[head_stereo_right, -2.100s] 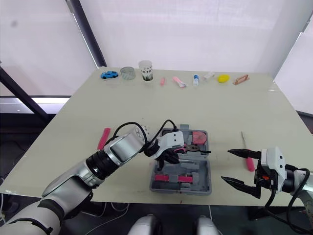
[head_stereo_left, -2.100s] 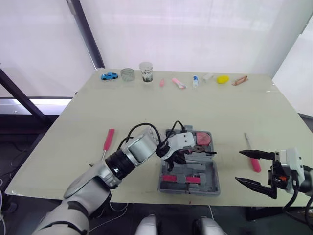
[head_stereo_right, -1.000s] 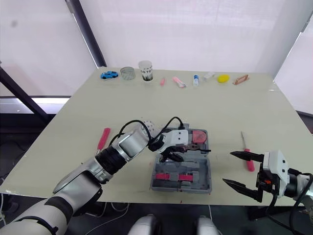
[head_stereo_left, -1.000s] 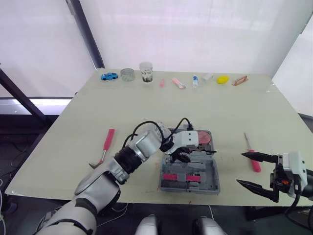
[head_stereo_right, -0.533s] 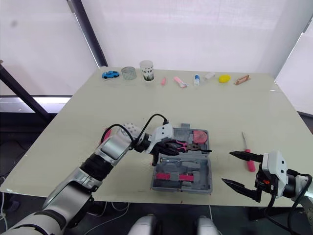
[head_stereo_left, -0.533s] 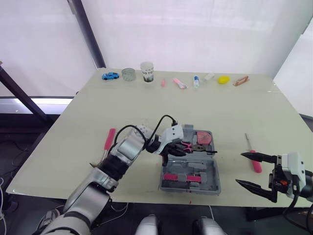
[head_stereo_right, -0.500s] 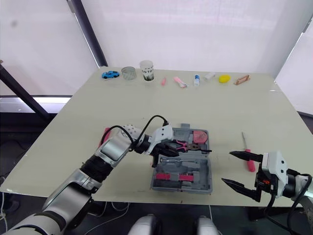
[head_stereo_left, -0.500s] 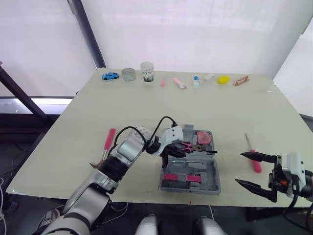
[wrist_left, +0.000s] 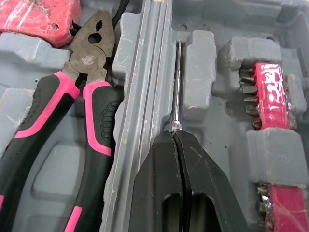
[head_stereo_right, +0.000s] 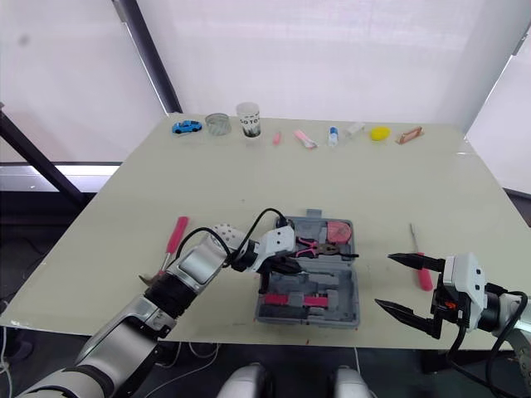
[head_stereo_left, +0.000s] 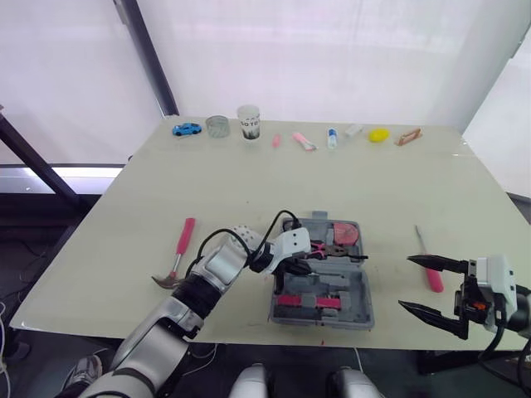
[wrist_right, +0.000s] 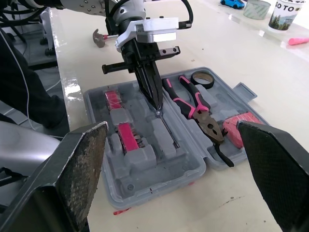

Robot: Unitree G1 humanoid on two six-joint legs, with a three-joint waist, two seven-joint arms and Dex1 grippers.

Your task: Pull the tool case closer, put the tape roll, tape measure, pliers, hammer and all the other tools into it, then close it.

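The grey tool case (head_stereo_left: 362,290) lies open near the table's front edge. In it are pink-handled pliers (wrist_left: 82,96), a pink tape measure (wrist_left: 38,19), a black tape roll (wrist_right: 201,77) and pink bit holders (wrist_left: 270,92). My left gripper (wrist_left: 175,133) is shut and points into the case, its tips at the near end of a thin metal shaft (wrist_left: 177,82) lying in a groove. I cannot tell whether they touch it. The pink-handled hammer (head_stereo_left: 178,253) lies left of the case. A pink screwdriver (head_stereo_left: 430,269) lies to its right. Beside the screwdriver, my right gripper (head_stereo_left: 406,283) is wide open with nothing in it.
Along the far edge stand a blue toy car (head_stereo_left: 186,129), a clear cup (head_stereo_left: 216,126), a paper cup (head_stereo_left: 247,121), several small pink and white items, and a yellow object (head_stereo_left: 378,134). The case sits close to the front table edge.
My left arm has come down a little. Its gripper stays over the case. The right gripper has stayed put.
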